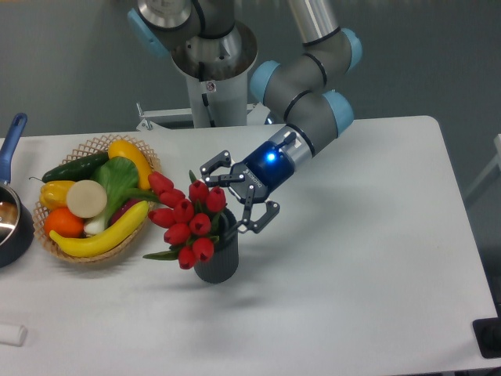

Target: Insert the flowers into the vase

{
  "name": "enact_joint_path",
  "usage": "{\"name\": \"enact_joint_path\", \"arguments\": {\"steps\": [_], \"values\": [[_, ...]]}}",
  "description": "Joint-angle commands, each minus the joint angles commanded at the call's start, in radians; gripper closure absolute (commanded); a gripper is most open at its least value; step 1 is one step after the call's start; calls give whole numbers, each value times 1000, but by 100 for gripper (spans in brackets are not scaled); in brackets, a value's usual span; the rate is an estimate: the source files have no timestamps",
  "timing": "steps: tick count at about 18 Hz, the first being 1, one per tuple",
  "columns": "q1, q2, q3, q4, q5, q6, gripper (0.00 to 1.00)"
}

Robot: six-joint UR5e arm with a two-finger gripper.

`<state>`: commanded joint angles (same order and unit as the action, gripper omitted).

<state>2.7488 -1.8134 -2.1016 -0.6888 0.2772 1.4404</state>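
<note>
Table: white rectangular tabletop point(368, 258), bearing everything below.
Arm: grey jointed robot arm with pale blue caps point(309, 94), reaching down from the top toward the table's middle, a blue light lit at the wrist.
Basket: round wicker basket point(98, 145) at the left, holding a yellow banana, a green cucumber, an orange, a yellow pepper and leafy greens.
Flowers: bunch of red closed tulip heads with green leaves and stems point(186, 219), tilted toward the left, stems down inside the vase mouth, heads spilling over the vase's left rim, the leftmost head close to the basket's edge.
Gripper: black two-finger gripper point(235, 197), spread wide, one finger above the tulip heads and one to the right of the vase rim; nothing clasped between them, flowers just beside the fingers.
Vase: short dark grey ribbed cylinder point(219, 262), upright near the table's middle, right of the basket, partly hidden by the tulips.
Pan: dark pan with a blue handle point(12, 219), cut off by the left edge, touching or nearly touching the basket.
Small object: white cylindrical thing point(12, 334) lying at the lower left corner, well apart from the rest.
</note>
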Motion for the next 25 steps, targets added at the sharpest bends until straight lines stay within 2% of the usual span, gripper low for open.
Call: {"name": "enact_joint_path", "arguments": {"steps": [5,6,8,11,14,15,16,18,21,25], "values": [[26,86,17,0,250,64,0],[46,124,21,0,308,78,0],[101,175,44,-2,327,69,0],[181,219,69,-5,365,69,0],[232,252,101,-5,549,72,0],[233,256,127,-6,632,72,0],[233,273,167,-17,763,77,0],[227,286,224,-73,890,80,0],[255,287,308,-220,899,118,0],[314,292,399,-423,941,335,0]]}}
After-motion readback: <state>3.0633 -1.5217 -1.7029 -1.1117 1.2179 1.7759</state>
